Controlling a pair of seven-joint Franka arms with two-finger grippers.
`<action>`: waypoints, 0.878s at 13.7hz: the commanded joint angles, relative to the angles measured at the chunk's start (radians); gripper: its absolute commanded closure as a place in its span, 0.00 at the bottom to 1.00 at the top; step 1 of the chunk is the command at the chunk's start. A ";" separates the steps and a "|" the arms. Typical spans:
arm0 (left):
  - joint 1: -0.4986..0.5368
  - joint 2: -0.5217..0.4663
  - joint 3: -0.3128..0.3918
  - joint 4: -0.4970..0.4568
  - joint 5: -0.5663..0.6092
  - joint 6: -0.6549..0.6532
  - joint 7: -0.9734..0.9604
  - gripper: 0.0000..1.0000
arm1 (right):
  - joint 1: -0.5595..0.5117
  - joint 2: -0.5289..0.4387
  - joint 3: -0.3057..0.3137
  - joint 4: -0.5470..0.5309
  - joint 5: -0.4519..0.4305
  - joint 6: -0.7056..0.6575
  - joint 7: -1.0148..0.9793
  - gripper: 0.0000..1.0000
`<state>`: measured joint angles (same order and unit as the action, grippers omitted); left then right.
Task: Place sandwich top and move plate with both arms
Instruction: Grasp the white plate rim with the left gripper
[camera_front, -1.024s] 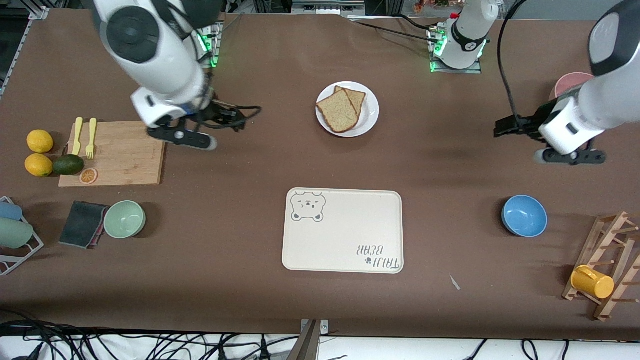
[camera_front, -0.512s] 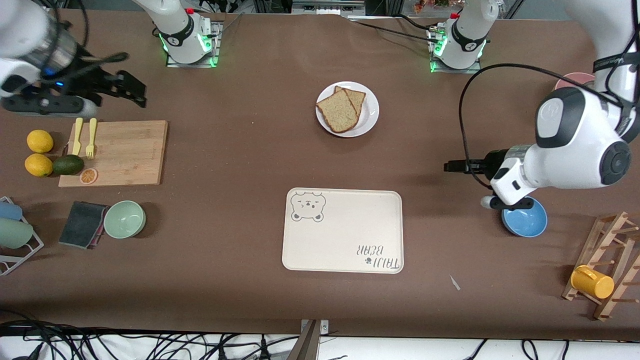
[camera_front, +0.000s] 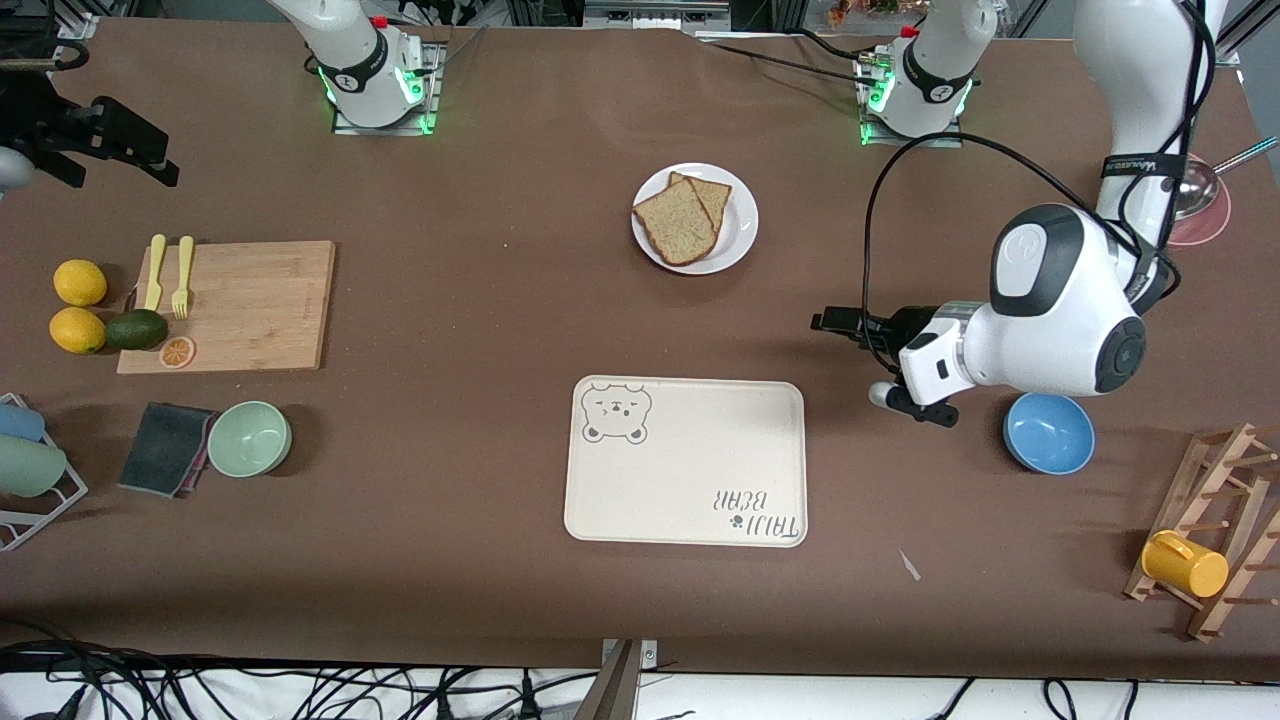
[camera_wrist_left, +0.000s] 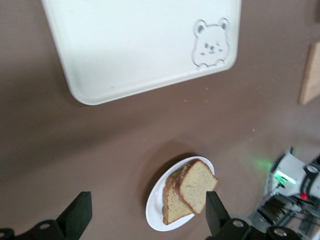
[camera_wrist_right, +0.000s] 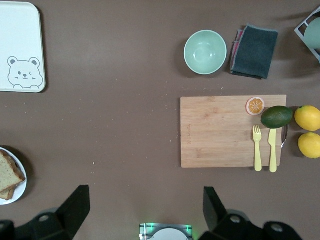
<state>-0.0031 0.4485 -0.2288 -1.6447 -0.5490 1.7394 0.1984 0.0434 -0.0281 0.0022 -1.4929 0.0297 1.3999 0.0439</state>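
Observation:
The white plate (camera_front: 741, 225) stands on the table between the two arm bases. The sandwich top (camera_front: 677, 222), the larger tan slice, lies on it and overlaps the narrower slice (camera_front: 713, 194). The left wrist view shows the plate (camera_wrist_left: 156, 211) and the sandwich top (camera_wrist_left: 198, 187). The plate's edge (camera_wrist_right: 21, 188) shows in the right wrist view. My left gripper (camera_front: 835, 325) (camera_wrist_left: 145, 220) is open and empty, over bare table between the tray and the blue bowl. My right gripper (camera_front: 108, 160) (camera_wrist_right: 144, 207) is open and empty, high over the table's edge at the right arm's end.
A cream bear tray (camera_front: 685, 470) lies nearer to the front camera than the plate. A blue bowl (camera_front: 1048, 432) sits under the left arm's elbow. A cutting board (camera_front: 240, 305) with cutlery, fruit, a green bowl (camera_front: 249, 438) and a cloth are at the right arm's end.
The left arm has swung in from the table's end, and its gripper is now beside the tray's corner. The right gripper has moved from beside the cutting board out to the table's edge.

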 joint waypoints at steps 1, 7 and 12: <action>0.029 -0.030 -0.021 -0.101 -0.179 -0.023 0.134 0.00 | 0.003 0.001 0.005 -0.012 -0.007 0.002 0.001 0.00; 0.040 -0.122 -0.081 -0.354 -0.219 -0.017 0.304 0.00 | 0.009 0.027 0.007 -0.012 -0.069 0.031 0.007 0.00; 0.066 -0.106 -0.079 -0.542 -0.346 0.054 0.576 0.00 | 0.007 0.033 0.007 -0.015 -0.080 0.031 0.007 0.00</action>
<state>0.0474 0.3722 -0.3007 -2.1015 -0.8284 1.7494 0.6550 0.0474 0.0181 0.0080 -1.4954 -0.0365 1.4218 0.0444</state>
